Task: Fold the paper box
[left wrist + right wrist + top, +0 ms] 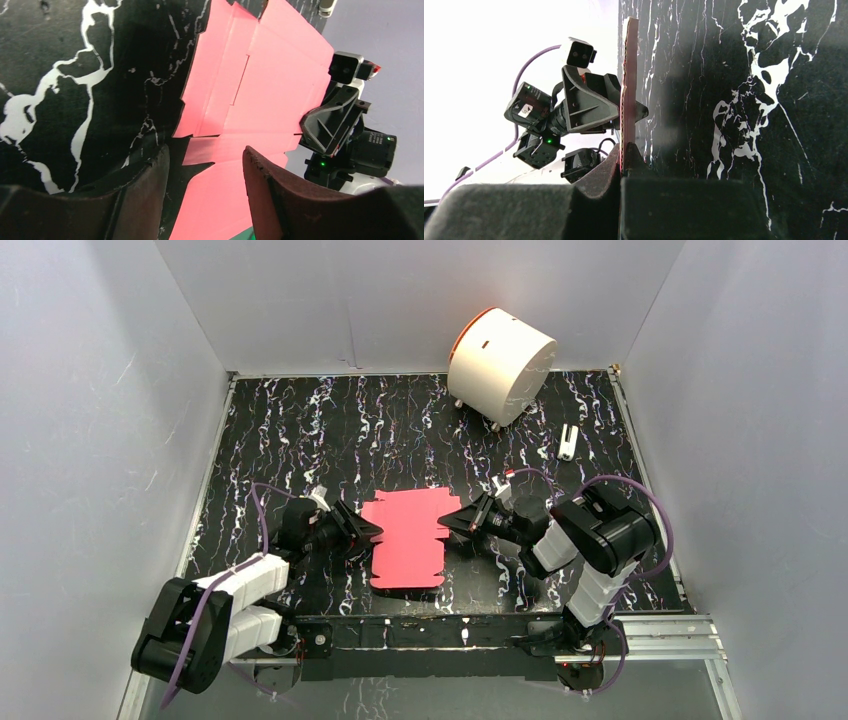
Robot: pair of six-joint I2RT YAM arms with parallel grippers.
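The box is one flat pink-red card sheet, not yet folded. It is held up off the table at the near middle, between my two pincers.

My right pincer is closed on the sheet's right edge. In its wrist view the card stands edge-on, pinched between the two pads. My left pincer sits at the sheet's left edge with its fingers well apart, holding nothing. The card shows in the gap between them, and I cannot tell whether either finger touches it.

I judge the sheet light and thin: stiff enough to stay flat across a panel, but ready to bend at the scored lines visible in my left wrist view. It looks smooth, so it may slide on the table if pushed from one side only. A hard pinch could crease it or tear a tab. The best hold is on an outer flap near a score line, taken edge-on as my right pincer has it, with the other pincer steadying the opposite side so the fold turns about the crease.

By count there is one sheet and two pincers. One white drum with an orange rim sits at the far right, and one small white piece lies near it.
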